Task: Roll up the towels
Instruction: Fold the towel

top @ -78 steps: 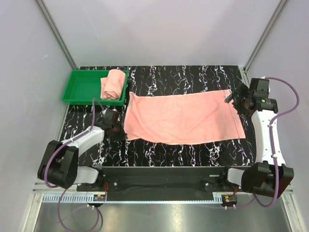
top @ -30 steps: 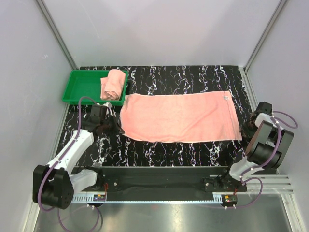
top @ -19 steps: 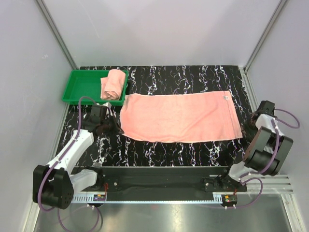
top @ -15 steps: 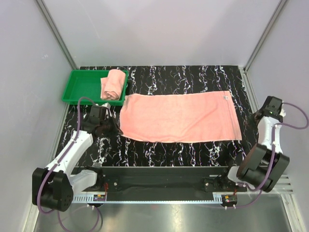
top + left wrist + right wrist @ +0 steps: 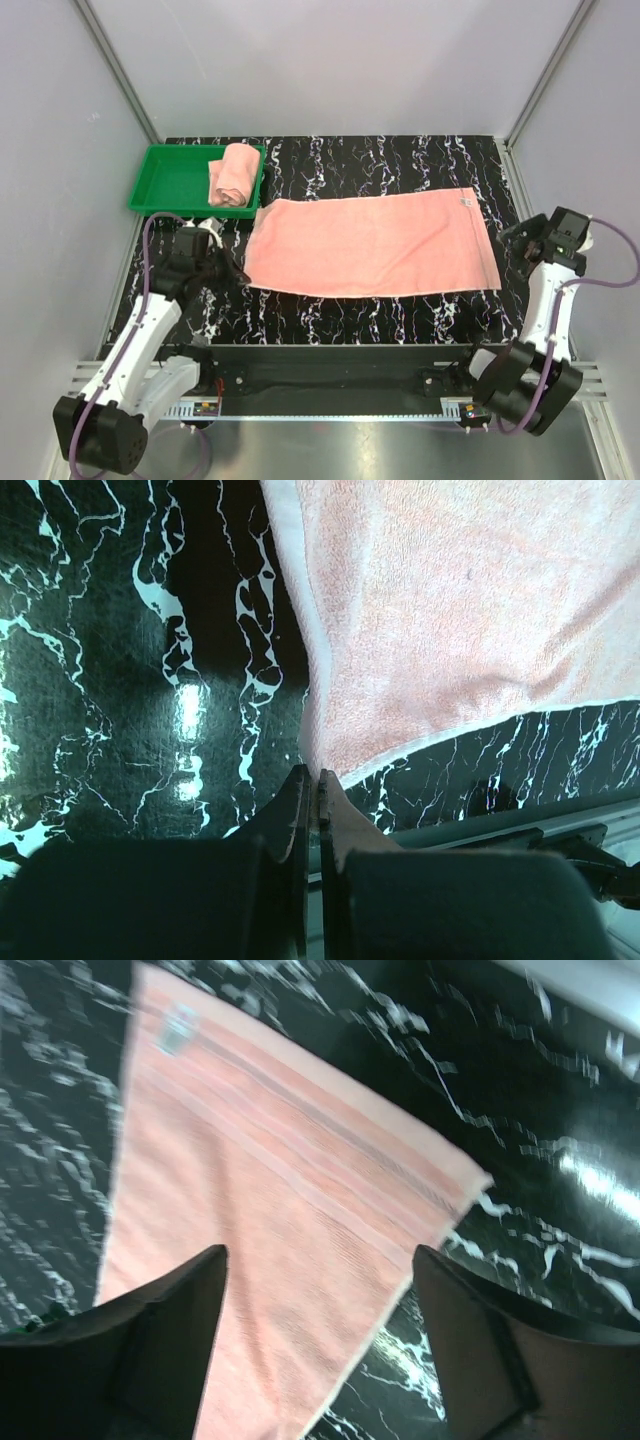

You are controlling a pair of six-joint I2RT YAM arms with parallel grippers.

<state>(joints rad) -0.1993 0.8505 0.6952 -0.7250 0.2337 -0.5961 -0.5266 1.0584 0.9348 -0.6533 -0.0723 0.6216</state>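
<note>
Lab bench (image 5: 400, 160) walled by plain white panels (image 5: 330, 60).

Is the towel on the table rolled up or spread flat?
Spread flat: the towel lies open on the table, all edges showing, one corner pinched in the left tool.

Bright, even light from overhead fills the top view, which is sharp from edge to edge. Shadows on the glossy black table (image 5: 400, 160) are soft, and the frame posts lean outward toward 11 and 1 o'clock. The left wrist view is dimmer, with a greenish cast. A white glare patch sits on the table at 9 o'clock, the spread towel (image 5: 450, 600) shows crisp, and the left claw (image 5: 311, 780) is a dark silhouette at 6 o'clock. Motion blur smears the right wrist view. Glare streaks at 3 o'clock, and the right claw (image 5: 320, 1255) is dark and out of focus.
</note>
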